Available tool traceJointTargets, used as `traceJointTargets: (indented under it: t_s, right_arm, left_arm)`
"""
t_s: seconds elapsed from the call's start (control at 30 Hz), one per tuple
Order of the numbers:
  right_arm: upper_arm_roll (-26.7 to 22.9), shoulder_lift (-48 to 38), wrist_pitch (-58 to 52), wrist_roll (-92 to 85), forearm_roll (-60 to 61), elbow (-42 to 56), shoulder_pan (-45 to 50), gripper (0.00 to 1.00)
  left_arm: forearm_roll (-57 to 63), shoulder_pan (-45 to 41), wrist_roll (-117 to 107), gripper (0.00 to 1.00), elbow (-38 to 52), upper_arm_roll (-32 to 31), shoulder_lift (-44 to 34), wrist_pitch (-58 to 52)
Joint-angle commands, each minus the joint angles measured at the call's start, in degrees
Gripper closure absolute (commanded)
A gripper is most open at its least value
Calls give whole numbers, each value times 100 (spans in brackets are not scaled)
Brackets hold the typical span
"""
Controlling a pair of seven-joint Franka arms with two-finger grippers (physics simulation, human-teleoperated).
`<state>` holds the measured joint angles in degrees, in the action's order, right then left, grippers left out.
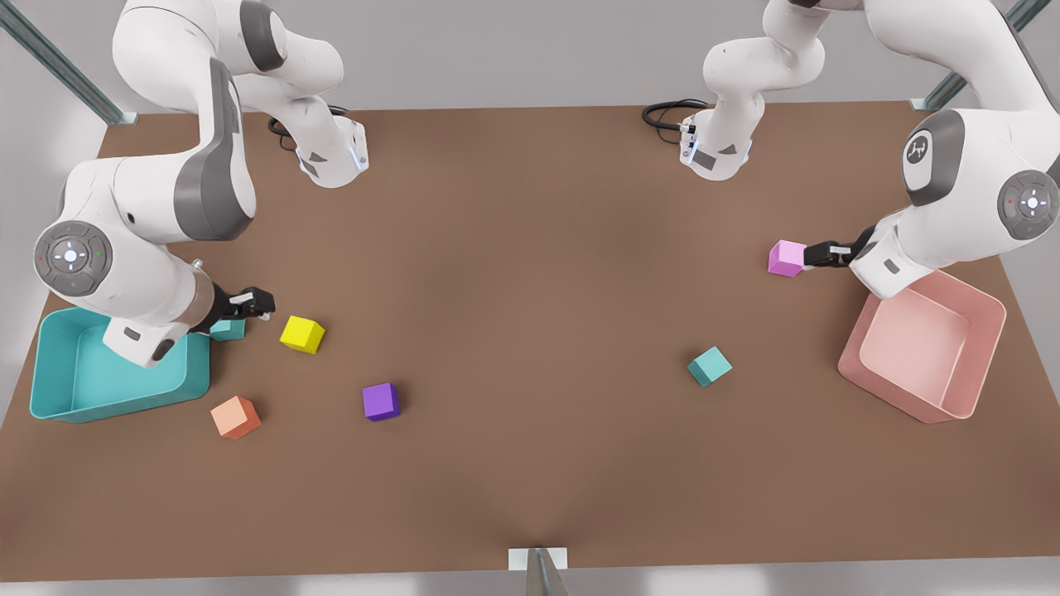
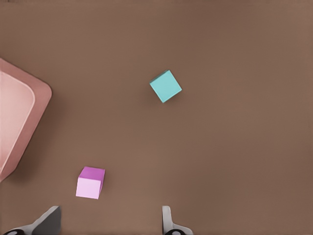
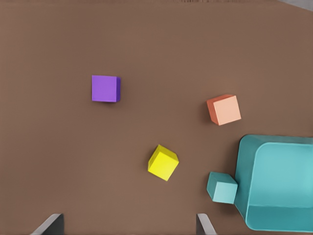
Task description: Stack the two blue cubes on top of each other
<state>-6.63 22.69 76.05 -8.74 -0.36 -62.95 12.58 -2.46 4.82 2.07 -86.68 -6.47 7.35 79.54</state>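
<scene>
Brown tabletop met first in the front view, with grey wall behind. Found one blue cube alone on open table toward the front view's right, well apart from everything. Found the other blue cube at the front view's left, tucked against the outer wall of the teal tray, near a yellow cube. Noted an orange cube and a purple cube nearer the camera. Placed the right gripper just above and beside that second blue cube, and the left gripper by a pink cube close to the pink tray. Turned to the left wrist view: saw the left gripper with fingers spread wide and nothing between them, looking down on the lone blue cube, the pink cube and a corner of the pink tray. Turned to the right wrist view: saw the right gripper likewise parted and empty, high over the yellow cube, the purple cube, the orange cube, and the other blue cube touching the teal tray. Judged the task barely begun: approach stage, neither cube grasped, cubes far apart. Judged the next move to call for centring the right gripper over its cube, turning the jaws to clear the tray wall, then descending and closing.
</scene>
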Motion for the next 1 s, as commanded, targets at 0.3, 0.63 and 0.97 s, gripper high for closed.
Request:
traceJointTargets:
  t_s: [0.3,0.63,0.97]
  right_arm:
    - [-5,157,2501,-5882,19,-1641,-757,0]
    - [39,605,3258,-10085,-104,-1896,-1434,0]
    - [-5,-186,3442,-10754,300,-3399,-1469,0]
  left_arm:
    - [-1,-51,30,0,-15,-3,38,-150]
    - [-1,-78,-93,0,-24,-3,126,-159]
    - [8,-78,-102,0,-24,-3,135,-202]
